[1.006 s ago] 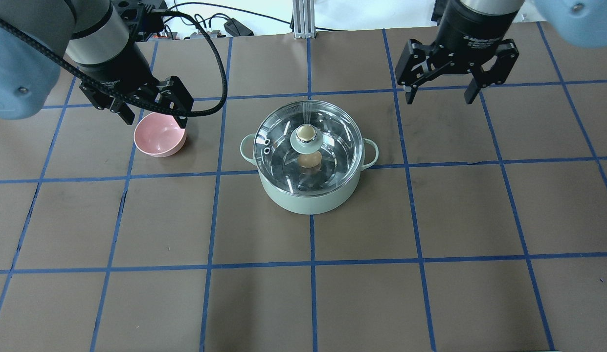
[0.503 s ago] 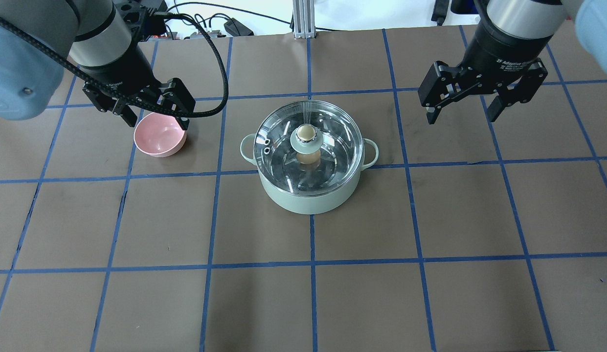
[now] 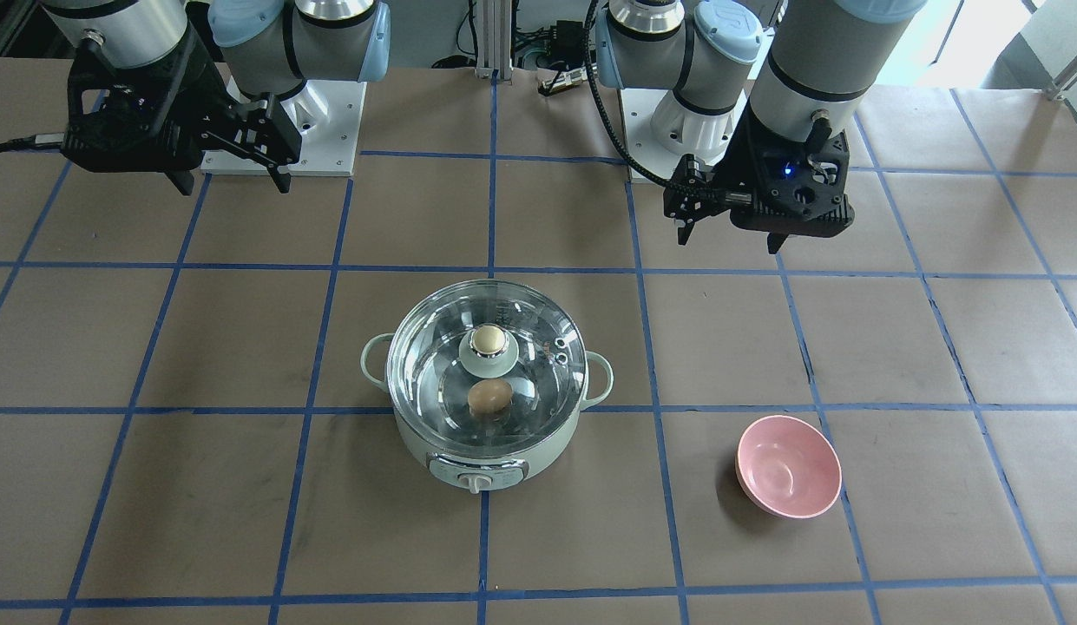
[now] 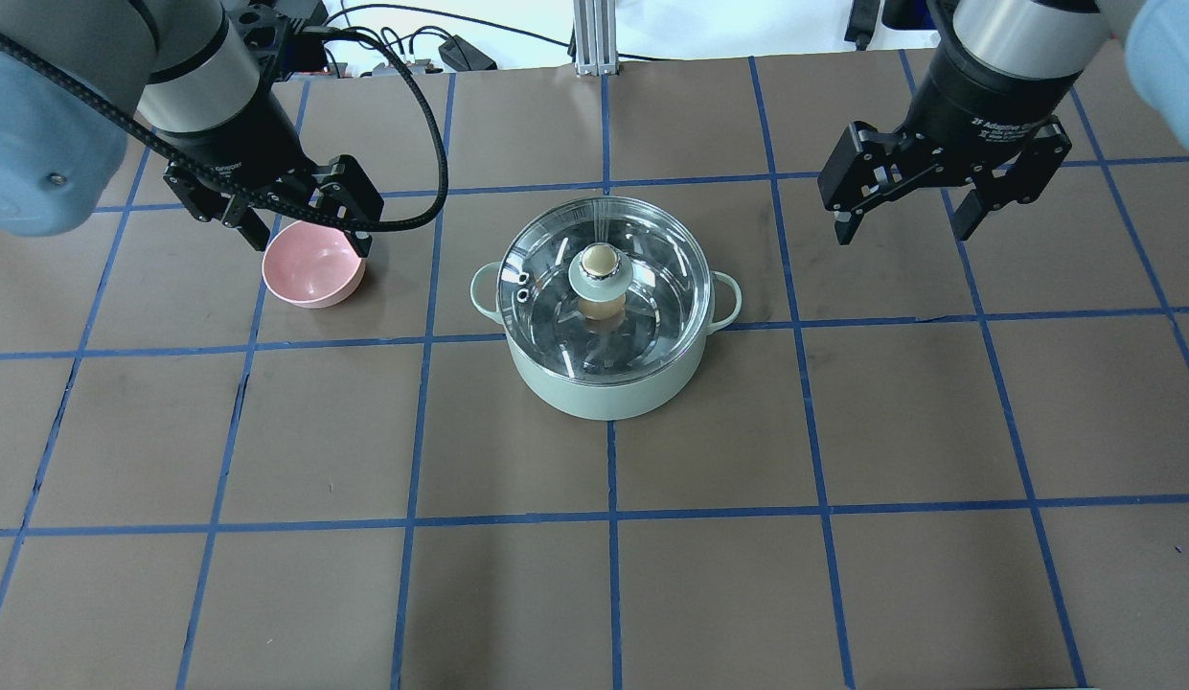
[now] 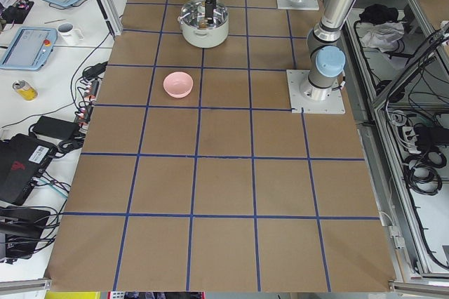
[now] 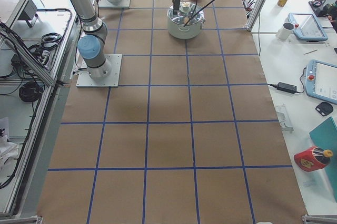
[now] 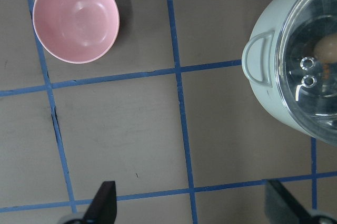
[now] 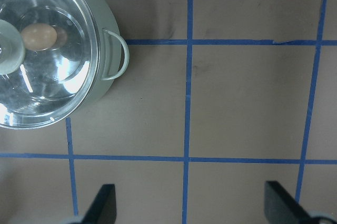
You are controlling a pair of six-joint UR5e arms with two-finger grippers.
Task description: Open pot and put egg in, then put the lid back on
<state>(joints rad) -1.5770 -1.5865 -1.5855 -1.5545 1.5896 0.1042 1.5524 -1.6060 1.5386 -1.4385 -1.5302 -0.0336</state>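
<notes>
A: On this counter [image 4: 843, 431], why does the pot [image 4: 604, 388] stand well in from every edge?
B: Likely so either arm reaches it. The lid [image 4: 651, 259] sits flat on its rim, closing it.
A: The pincers?
B: The left pincer [image 4: 307, 235] and right pincer [image 4: 903, 230] hang raised, jaws apart, empty. Nothing left to carry, I judge. The egg [image 3: 489, 397] lies inside, under the glass.

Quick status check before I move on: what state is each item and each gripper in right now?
pot: upright, covered
lid: seated on the pot, knob up
egg: inside the pot, under the lid
pink bowl: upright, empty
left gripper: open, holding nothing
right gripper: open, holding nothing
</notes>
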